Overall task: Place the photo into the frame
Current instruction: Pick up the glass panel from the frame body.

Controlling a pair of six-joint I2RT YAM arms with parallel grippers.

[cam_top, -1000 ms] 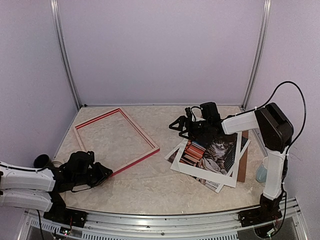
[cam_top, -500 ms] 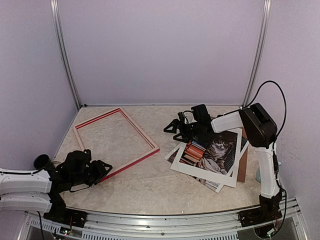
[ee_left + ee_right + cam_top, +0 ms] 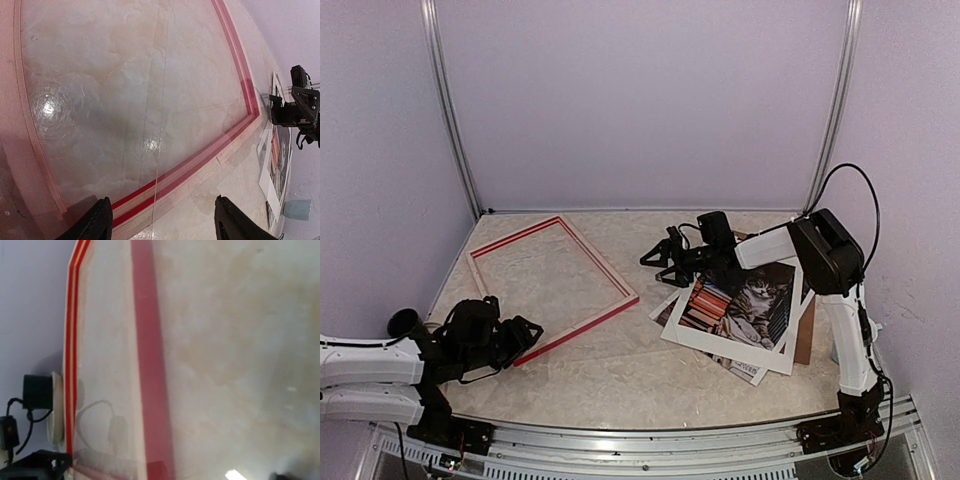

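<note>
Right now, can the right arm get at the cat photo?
Probably yes. The right gripper is open just off the far left corner of the pile, and the photo lies face up with nothing over it. The white border around it may hinder gripping its edge.

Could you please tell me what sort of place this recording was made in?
Probably a lab robot cell: plain lilac walls on aluminium posts enclose a marble-patterned table, with the left arm and right arm bolted at its near rail.
</note>
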